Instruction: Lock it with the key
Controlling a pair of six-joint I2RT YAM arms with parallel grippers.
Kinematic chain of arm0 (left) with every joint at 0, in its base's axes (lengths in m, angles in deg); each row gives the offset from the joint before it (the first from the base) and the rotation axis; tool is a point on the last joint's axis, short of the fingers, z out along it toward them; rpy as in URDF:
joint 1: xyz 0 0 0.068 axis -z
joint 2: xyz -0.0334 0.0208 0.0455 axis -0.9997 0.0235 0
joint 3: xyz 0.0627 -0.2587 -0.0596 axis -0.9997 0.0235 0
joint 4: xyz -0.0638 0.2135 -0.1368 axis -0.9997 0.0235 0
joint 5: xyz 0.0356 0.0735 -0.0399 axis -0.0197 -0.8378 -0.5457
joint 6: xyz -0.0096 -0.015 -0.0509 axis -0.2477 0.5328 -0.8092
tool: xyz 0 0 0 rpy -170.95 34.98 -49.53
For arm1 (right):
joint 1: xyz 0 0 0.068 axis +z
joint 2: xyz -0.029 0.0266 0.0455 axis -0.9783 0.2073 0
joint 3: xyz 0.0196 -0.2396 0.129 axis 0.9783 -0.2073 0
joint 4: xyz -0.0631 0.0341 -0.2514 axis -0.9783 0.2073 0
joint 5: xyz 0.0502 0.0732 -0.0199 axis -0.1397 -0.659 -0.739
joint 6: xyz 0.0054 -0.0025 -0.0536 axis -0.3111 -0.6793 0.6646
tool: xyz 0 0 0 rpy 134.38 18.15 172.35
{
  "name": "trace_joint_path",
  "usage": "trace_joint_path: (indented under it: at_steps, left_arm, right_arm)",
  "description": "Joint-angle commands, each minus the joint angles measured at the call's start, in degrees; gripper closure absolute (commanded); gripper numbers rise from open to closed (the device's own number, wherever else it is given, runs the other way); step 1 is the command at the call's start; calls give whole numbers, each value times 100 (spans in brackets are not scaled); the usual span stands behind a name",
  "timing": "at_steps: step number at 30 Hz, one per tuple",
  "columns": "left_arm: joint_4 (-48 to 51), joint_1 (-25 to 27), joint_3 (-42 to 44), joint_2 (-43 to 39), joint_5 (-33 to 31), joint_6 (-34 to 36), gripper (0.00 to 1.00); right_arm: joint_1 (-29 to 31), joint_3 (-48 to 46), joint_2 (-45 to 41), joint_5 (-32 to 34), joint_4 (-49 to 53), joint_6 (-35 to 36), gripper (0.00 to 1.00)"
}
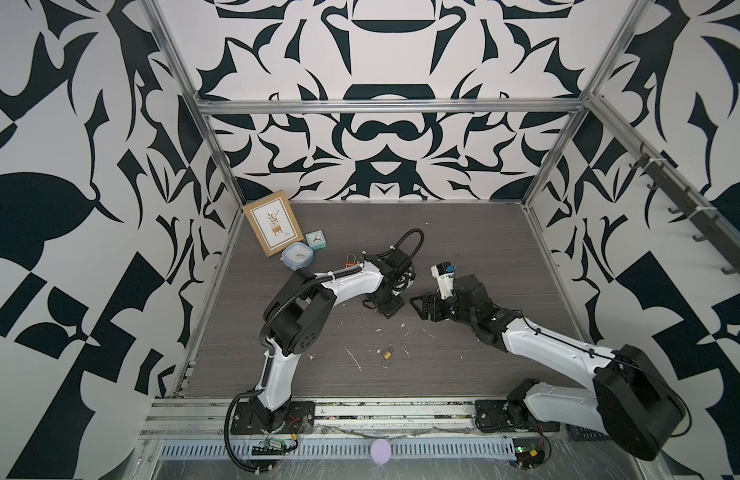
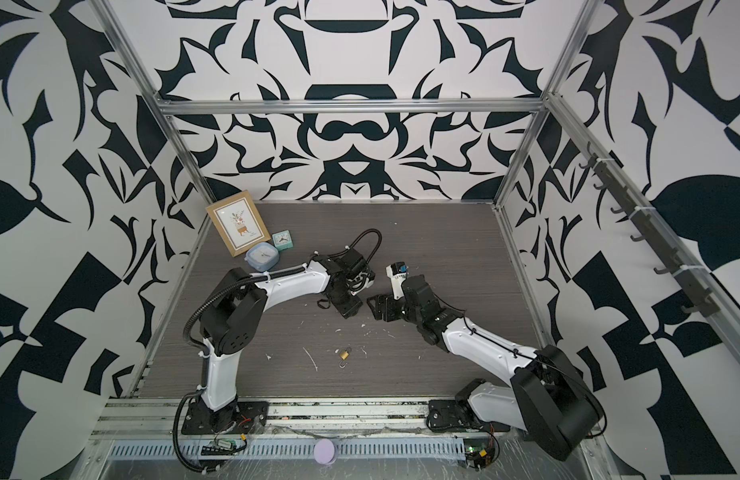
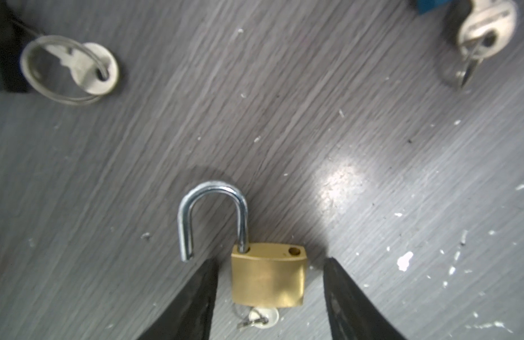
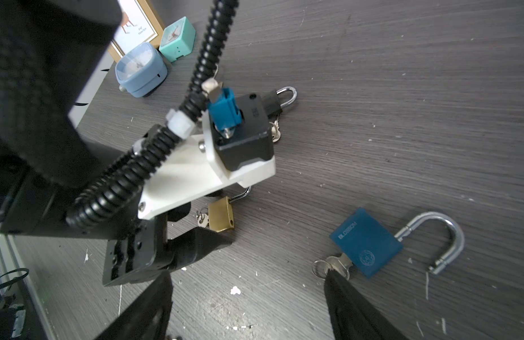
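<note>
In a top view the left gripper points down at the table just left of the frame's middle and hides what lies under it. The left wrist view shows a brass padlock flat on the table between the fingers. There is a thin gap on each side, so the gripper is partly open and has hold of nothing. The shackle is open, with one leg out of the body, and a key sits in the keyway. The right gripper is just right of the middle, held up above the table and near the left one. In the right wrist view its fingers are spread wide and empty. One tip lies over the key of a blue padlock, whose shackle is also open; the tip is above that key and does not touch it. A stray lock, small and brass, lies at lower centre, well apart from both grippers.
</note>
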Motion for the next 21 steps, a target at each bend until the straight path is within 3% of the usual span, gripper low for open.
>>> trace_joint_path:
  at_steps: [1, 11, 21]
  left_arm:
    - [313, 52, -101, 246, 7, 13, 43]
    - [338, 61, 32, 168, -63, 49, 57]
    - [-309, 61, 388, -356, 102, 180, 98]
  right_arm:
    - [30, 8, -118, 94, -71, -22, 17]
    - [33, 37, -127, 144, -58, -28, 17]
    - [26, 448, -232, 571, 504, -254, 17]
